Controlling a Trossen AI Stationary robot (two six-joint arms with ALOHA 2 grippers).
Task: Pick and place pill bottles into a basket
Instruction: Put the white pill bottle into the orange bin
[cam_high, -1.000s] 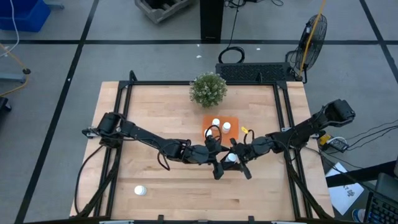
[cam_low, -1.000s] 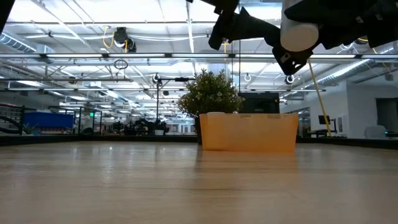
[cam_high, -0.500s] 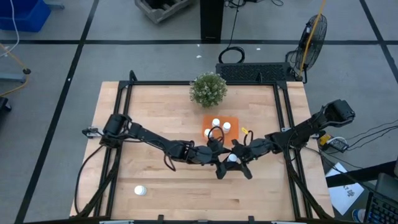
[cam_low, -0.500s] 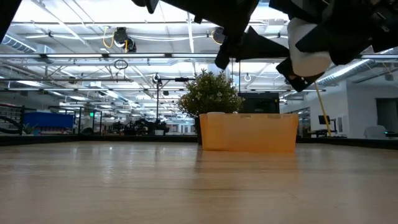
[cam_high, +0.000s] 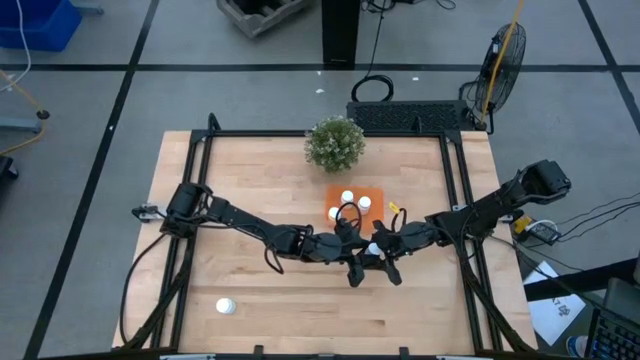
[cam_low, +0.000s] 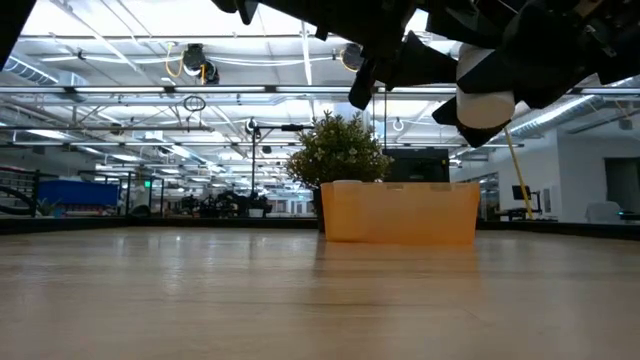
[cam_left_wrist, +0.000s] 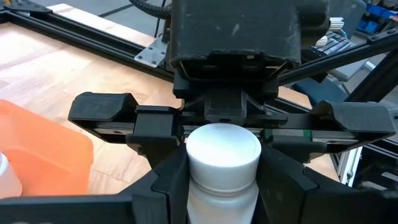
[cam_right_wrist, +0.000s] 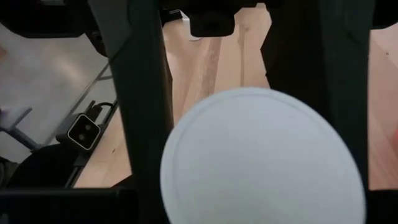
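floor: grey concrete (cam_high: 90, 110) crossed by dark lines
table: light wood (cam_high: 250, 180) in a black frame
plant: bushy green (cam_high: 335, 142) at the table's far edge
fan: standing (cam_high: 503, 55), far right
ceiling: bright strip lights (cam_low: 120, 70)
bin: blue (cam_high: 38, 22), far left

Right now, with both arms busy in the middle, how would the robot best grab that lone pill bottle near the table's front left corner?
The lone pill bottle shows mostly its round cap from above, so it seems to stand upright. Best to come straight down and close on opposite sides of its round body. It is the left arm's side of the table.
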